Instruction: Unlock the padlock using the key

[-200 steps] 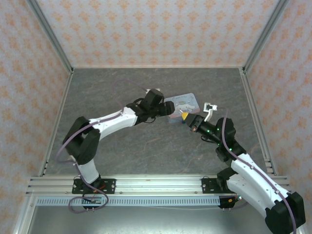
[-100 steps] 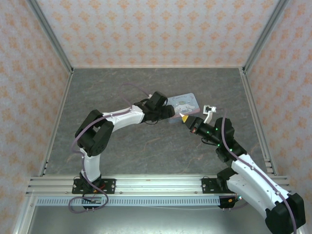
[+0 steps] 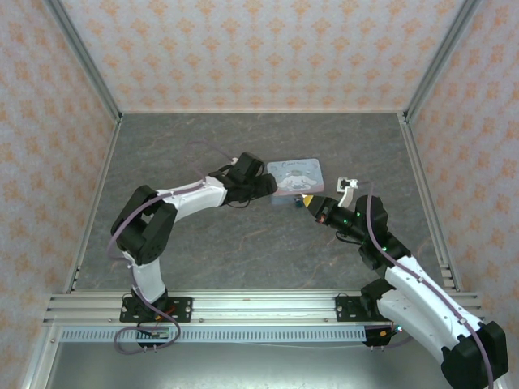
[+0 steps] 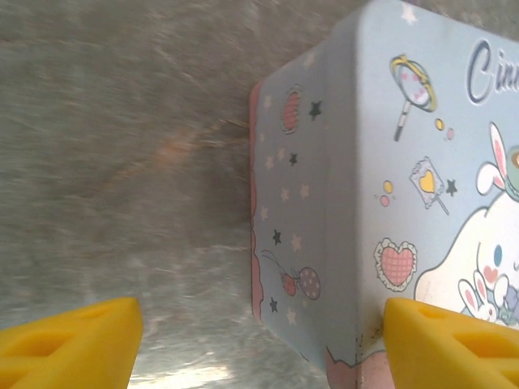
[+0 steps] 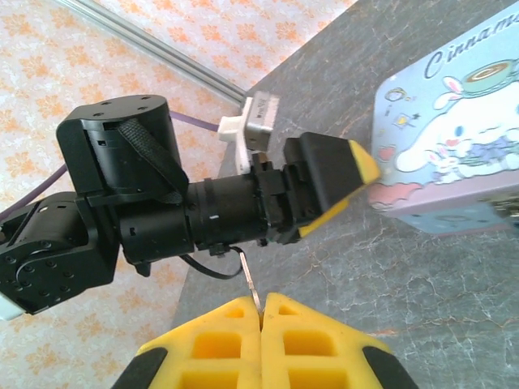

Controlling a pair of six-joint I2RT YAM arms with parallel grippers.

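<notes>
Overhead, the white left arm (image 3: 186, 198) curves in from the near edge of a grey stone-patterned table (image 3: 178, 138). At its end the left pincer (image 3: 274, 190) stands spread wide with nothing held. In its wrist view one yellow fingertip (image 4: 69, 340) hangs over bare table. The other yellow fingertip (image 4: 450, 344) overlaps the near edge of a pale blue cartoon-printed tin (image 4: 349, 178); whether that tip touches the tin cannot be told. The tin's rounded corner sits inside the gap, much nearer the second tip, and the lid with its white rabbit drawing runs on beyond that tip.

From above, the tin lies flat just past the left pincer's tips. The right pincer (image 3: 306, 203) points at the tin's near edge from the other side, close to the left pincer's tips. The right pincer is closed tight, its two yellow fingers pressed together. A slim metal stem rises from the seam between them: the key (image 5: 252, 292), pinched there, its head hidden by the fingers. Straight ahead of the key is the left pincer's black body with one yellow-tipped finger, near but apart from it. The tin is ahead and to the right of the closed tips. Behind them the right arm (image 3: 405, 279) runs back to the table's near edge.
</notes>
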